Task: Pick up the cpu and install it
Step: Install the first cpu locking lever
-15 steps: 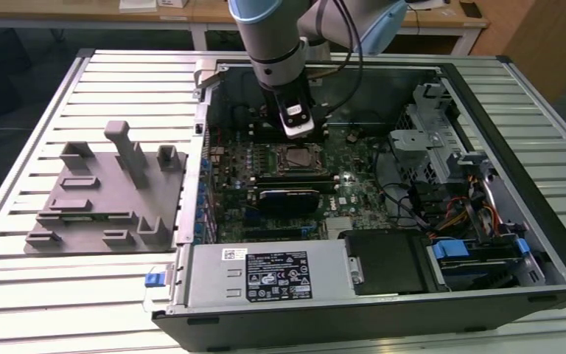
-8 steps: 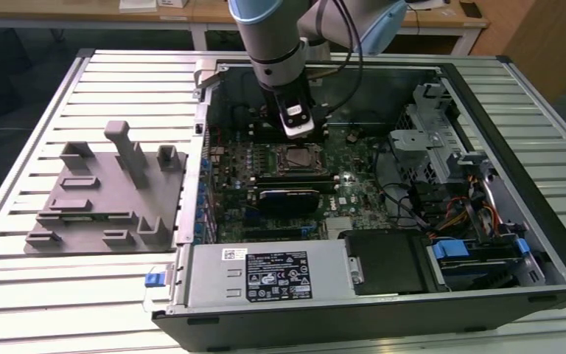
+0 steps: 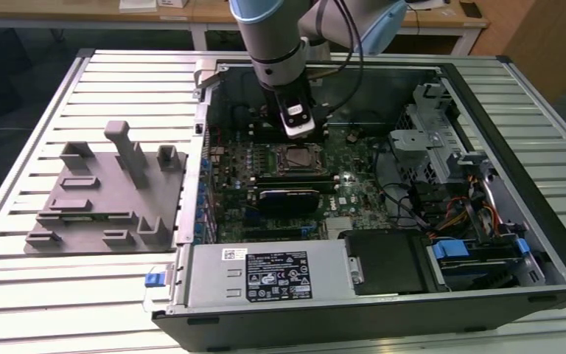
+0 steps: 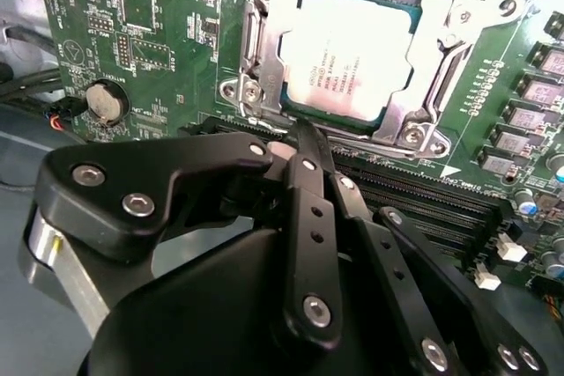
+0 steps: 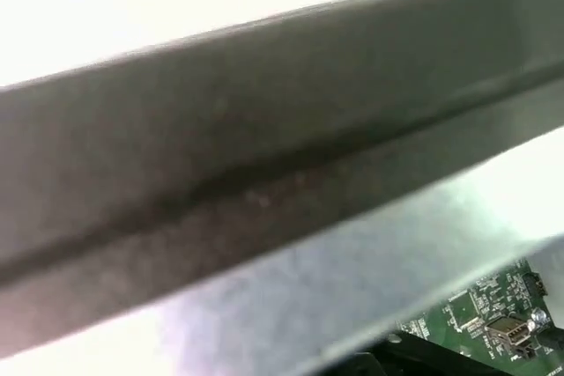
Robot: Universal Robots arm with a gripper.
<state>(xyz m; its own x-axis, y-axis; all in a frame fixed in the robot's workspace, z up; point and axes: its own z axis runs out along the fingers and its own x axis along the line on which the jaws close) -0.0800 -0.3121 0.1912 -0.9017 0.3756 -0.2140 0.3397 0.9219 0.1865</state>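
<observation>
Reaching straight down from the upper edge of the exterior view, the arm [image 3: 273,44] stands near vertical over the open computer case [image 3: 548,243], its wrist inside the case opening.

Slatted metal table [image 3: 27,295]: carries the case and, at 9 o'clock of the case in the exterior view, a grey plastic tray [image 3: 106,199] with upright posts.

Computer case: lies on its side, lid off. Power supply box [image 3: 263,276] with a label sits at 6 o'clock of the green circuit board [image 3: 357,195]; a drive cage with a cable bundle [image 3: 450,214] sits at 3 o'clock.

Gripper [image 4: 295,143]: black linkage fingers drawn together to a closed tip, clasping nothing, hovering just outside the socket frame's edge in the second wrist view. In the exterior view it hangs at 12 o'clock of the socket.

Socket frame [image 4: 480,6]: metal bracket surrounding the chip, memory slots [image 4: 423,195] beside it.

Cpu [image 4: 348,50]: seated flat in the socket, silvery plate upward, apart from the gripper. Roughly square; edges turned slightly off the frame of the second wrist view, printed lines running toward 1 o'clock.

Coin battery [image 4: 104,101]: round, on the board, at 9 o'clock of the socket in the second wrist view.
</observation>
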